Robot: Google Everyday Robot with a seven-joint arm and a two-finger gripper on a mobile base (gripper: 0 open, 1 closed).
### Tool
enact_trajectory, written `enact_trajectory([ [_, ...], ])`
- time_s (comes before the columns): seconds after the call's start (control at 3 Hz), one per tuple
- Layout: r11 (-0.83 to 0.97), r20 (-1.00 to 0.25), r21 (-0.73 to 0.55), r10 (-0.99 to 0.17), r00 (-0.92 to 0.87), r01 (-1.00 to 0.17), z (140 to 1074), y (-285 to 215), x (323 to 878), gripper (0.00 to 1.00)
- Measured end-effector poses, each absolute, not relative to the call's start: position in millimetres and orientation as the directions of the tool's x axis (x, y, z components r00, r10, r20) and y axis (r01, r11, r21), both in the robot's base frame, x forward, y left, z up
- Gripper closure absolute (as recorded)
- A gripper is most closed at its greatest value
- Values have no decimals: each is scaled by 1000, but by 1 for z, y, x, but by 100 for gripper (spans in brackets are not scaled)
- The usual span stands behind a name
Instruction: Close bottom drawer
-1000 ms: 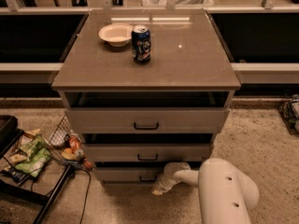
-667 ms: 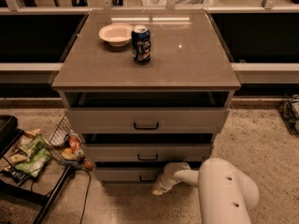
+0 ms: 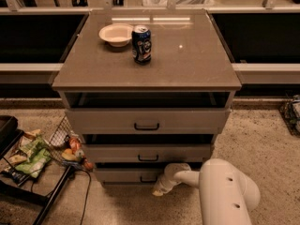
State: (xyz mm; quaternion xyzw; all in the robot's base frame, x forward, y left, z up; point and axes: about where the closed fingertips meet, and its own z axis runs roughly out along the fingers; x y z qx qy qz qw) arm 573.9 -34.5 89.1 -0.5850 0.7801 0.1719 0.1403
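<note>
The bottom drawer is the narrowest, lowest grey-beige front of the cabinet, with a small dark bar handle. A dark gap shows above it, so it stands slightly out. My white arm reaches in from the lower right. My gripper is low at the drawer's front, right of the handle, close to or touching the panel. Its tip points down towards the floor.
The mid drawer and top drawer sit above, each a little out. A white bowl and a dark can stand on the cabinet top. A wire rack with snack bags and a cable lie at the left.
</note>
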Motion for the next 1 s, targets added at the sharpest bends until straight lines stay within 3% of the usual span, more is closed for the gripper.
enact_trajectory([
  [0.67,256,-420,104,-864,-276,-961,89,-34,573,30],
  [1.0,256,-420,104,-864,-276,-961,89,-35,572,32],
])
